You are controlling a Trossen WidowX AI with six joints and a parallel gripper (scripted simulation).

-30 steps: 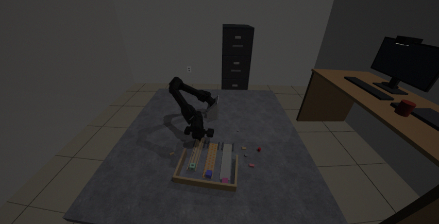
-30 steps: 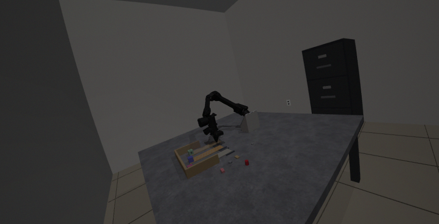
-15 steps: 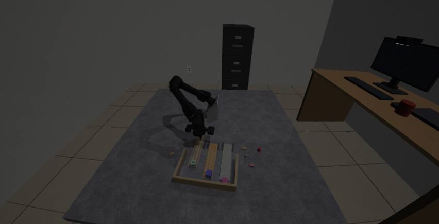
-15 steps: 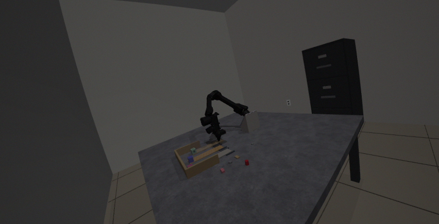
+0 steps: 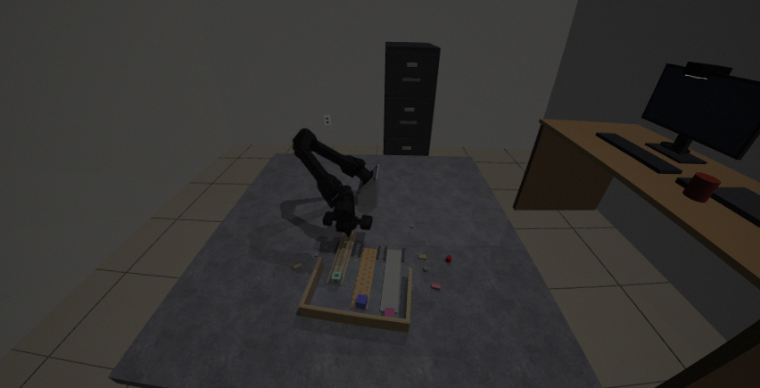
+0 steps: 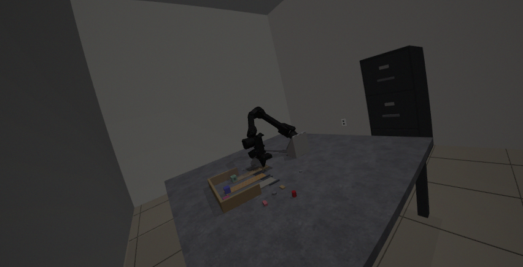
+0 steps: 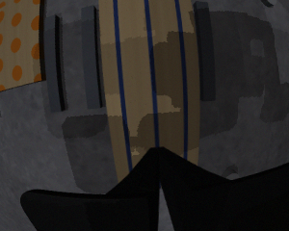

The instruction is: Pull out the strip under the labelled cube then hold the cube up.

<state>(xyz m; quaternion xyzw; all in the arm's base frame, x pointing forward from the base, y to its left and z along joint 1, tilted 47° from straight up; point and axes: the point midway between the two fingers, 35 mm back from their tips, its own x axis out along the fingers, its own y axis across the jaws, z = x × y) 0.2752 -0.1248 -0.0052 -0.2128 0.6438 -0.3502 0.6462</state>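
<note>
My gripper point(image 5: 348, 234) point(image 6: 263, 165) point(image 7: 156, 154) is shut with nothing between its fingers. Its tips are at the top of the blue-striped wooden strip point(image 5: 345, 255) point(image 7: 135, 72), near its robot-side end; exact contact cannot be told. This strip reaches farther toward the robot than the other two. The green cube with a dark mark point(image 5: 336, 277) point(image 6: 233, 178) rests near the strip's far end. An orange-dotted strip point(image 5: 366, 273) point(image 6: 248, 181) point(image 7: 16, 48) bears a blue cube point(image 5: 361, 301) point(image 6: 226, 189). A pink cube point(image 5: 390, 311) point(image 6: 226, 197) is at the far end of a white strip point(image 5: 392, 278).
A wooden wall point(image 5: 353, 317) point(image 6: 239, 196) surrounds the strips on three sides, open toward the robot. Low dark guides point(image 7: 206, 53) flank the strips. A red cylinder point(image 5: 449, 259) point(image 6: 293, 193), a pink block point(image 5: 435, 286) point(image 6: 264, 202) and other small pieces lie outside the wall.
</note>
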